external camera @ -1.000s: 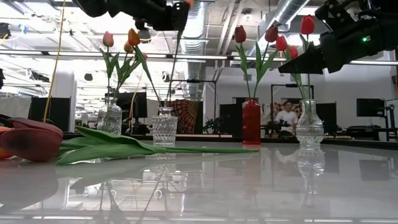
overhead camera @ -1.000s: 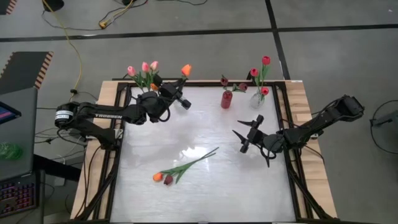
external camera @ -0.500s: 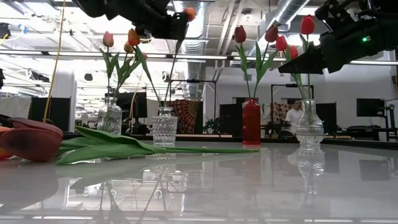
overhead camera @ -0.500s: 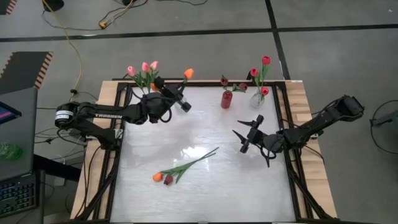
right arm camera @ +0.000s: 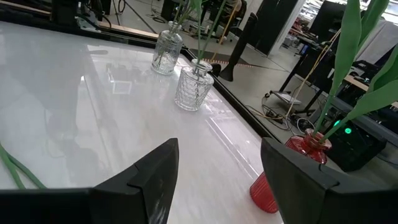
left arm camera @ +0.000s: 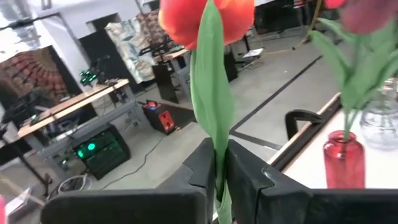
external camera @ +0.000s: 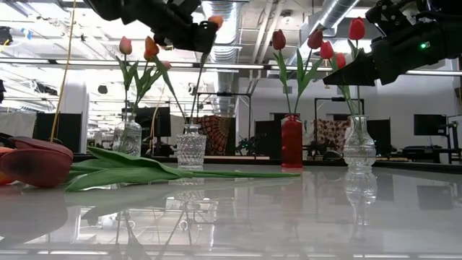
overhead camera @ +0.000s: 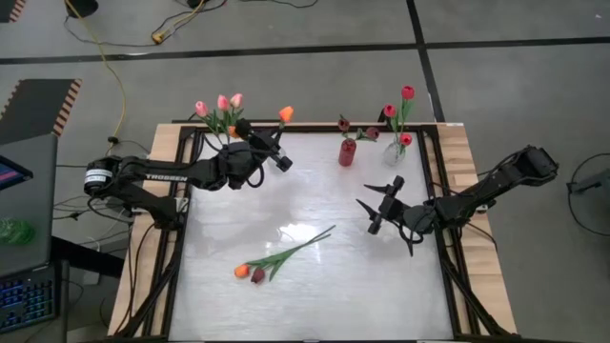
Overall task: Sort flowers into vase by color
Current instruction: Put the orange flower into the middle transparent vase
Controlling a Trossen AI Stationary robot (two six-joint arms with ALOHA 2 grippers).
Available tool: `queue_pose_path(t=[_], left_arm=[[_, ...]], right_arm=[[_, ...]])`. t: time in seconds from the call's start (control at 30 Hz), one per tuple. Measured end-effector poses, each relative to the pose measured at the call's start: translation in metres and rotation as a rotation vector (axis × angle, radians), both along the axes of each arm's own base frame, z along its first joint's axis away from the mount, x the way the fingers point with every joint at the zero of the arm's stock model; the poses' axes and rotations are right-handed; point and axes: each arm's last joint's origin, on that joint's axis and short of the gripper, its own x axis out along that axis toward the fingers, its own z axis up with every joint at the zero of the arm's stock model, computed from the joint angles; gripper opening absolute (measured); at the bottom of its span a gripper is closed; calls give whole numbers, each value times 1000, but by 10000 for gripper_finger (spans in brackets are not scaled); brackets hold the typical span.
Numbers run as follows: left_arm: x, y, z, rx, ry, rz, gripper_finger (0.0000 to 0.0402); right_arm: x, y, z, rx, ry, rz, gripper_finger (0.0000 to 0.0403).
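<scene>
My left gripper (overhead camera: 272, 152) is at the table's far left, shut on an orange tulip (overhead camera: 286, 113) whose stem runs down into a faceted clear vase (external camera: 191, 148). Beside it a clear vase (external camera: 128, 137) holds pink and orange tulips (overhead camera: 217, 107). A red vase (overhead camera: 347, 151) holds dark red tulips. A clear vase (overhead camera: 393, 151) holds red tulips (overhead camera: 407, 92). Two tulips, one orange and one maroon (overhead camera: 276, 255), lie flat on the tabletop. My right gripper (overhead camera: 381, 205) hovers open at the right, touching nothing. My left gripper pinches the orange tulip's stem and leaf (left arm camera: 217, 163) between its two fingers, a little below the head (left arm camera: 205, 15). The fingers (external camera: 189, 32) reach in level, across the upright stem. The tulip stands nearly upright, its lower stem (external camera: 195, 108) reaching down into the faceted vase.
The four vases stand in a row along the far edge. A wooden frame (overhead camera: 457, 152) borders the white tabletop. There is bare white surface between the lying tulips and the vases. Cables lie on the floor beyond the table.
My left gripper has sunk a little with the orange tulip and tipped slightly; the flower's head sits lower, and the stem stays in the faceted vase.
</scene>
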Motion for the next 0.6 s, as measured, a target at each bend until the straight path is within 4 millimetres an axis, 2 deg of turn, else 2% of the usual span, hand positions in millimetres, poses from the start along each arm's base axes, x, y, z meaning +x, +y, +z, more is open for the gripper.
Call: queue_pose_path(t=[0.6], left_arm=[[-1,3,0,-4,-6,24,126]], right_arm=[[0,0,0,0,0,0,256]])
